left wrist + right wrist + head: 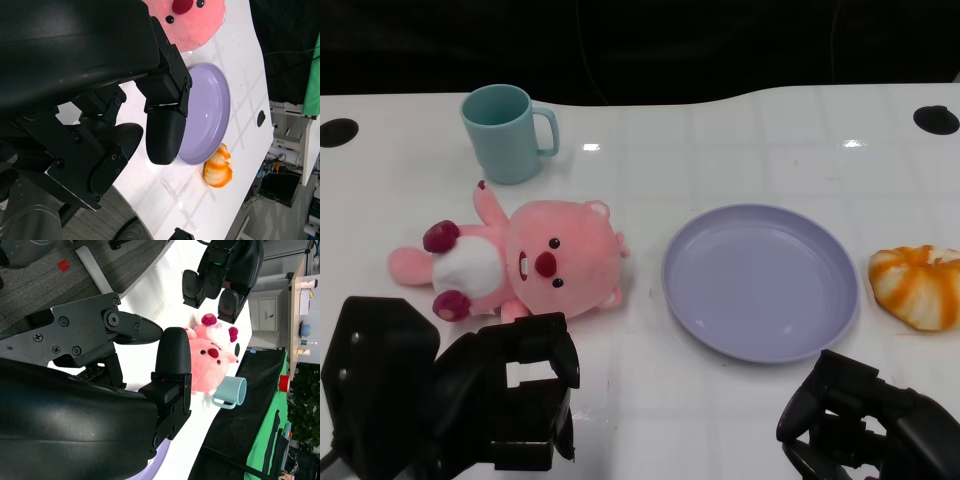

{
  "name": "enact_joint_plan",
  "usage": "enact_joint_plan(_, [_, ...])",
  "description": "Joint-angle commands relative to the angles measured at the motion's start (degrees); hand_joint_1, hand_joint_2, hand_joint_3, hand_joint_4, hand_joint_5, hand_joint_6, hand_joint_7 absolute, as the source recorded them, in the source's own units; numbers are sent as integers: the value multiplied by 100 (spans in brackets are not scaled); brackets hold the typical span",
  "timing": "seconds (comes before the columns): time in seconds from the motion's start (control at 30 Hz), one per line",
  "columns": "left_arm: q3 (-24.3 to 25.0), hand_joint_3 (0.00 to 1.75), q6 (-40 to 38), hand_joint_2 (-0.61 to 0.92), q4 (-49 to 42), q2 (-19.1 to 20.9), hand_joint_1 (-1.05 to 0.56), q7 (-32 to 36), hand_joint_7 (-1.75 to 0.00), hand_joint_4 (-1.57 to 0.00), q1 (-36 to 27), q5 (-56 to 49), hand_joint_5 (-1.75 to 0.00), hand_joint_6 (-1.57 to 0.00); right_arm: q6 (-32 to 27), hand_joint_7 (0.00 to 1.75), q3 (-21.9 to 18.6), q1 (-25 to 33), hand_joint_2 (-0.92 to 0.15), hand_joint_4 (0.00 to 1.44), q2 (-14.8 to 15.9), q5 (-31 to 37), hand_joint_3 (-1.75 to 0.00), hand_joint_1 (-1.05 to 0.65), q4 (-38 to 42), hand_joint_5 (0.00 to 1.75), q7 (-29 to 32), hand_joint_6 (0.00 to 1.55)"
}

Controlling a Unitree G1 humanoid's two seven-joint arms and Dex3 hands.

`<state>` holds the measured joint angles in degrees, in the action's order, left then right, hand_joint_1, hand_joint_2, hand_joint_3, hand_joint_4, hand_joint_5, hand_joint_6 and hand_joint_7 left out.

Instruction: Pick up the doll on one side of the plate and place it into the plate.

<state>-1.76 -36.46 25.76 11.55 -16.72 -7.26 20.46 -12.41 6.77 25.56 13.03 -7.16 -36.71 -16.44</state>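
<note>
You have a white surface [720, 150] in front of you, and the largest thing on it is the lavender plate [760, 281], lying flat a little right of centre with nothing in it. Just beside its left rim lies the pink plush doll [535, 260], on its back, head toward the plate and apart from the rim. Your left hand [515, 400] hovers at the near edge just in front of the doll, fingers closed and holding nothing. Your right hand [865, 420] hovers at the near right, in front of the plate, fingers apart and likewise empty. Behind the doll stands a teal mug [505, 132], upright, handle to the right. Right of the plate rests a small orange-and-white plush [917, 285]
</note>
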Motion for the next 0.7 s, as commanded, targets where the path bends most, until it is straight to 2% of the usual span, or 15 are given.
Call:
enact_joint_plan(0.03, [88,149,3,41,-36,51,-8,20,-168,-90,36,5,-175,-81,7,165,-4,-7,-88,64,26,-11,-60,-24,10,175,3,42])
enact_joint_plan(0.27, [115,149,52,40,34,-37,-8,66,-166,-89,-15,45,-175,-81,27,165,-30,1,-88,64,39,-29,-61,-24,21,175,-18,42])
enact_joint_plan(0.5, [302,133,55,43,171,-244,-11,187,-122,-75,-48,142,-158,-75,26,165,-32,5,-88,64,38,-45,-60,-24,42,175,-29,42])
enact_joint_plan(0.57, [393,129,36,43,213,-305,-12,239,-114,-74,-43,193,-153,-74,54,164,-19,0,-88,64,41,-19,-60,-24,62,175,-29,42])
enact_joint_plan(0.7, [487,101,277,54,279,-240,-22,177,-98,-66,-58,127,-139,-64,37,164,-3,-18,-88,64,42,-3,-60,-22,65,175,-28,42])
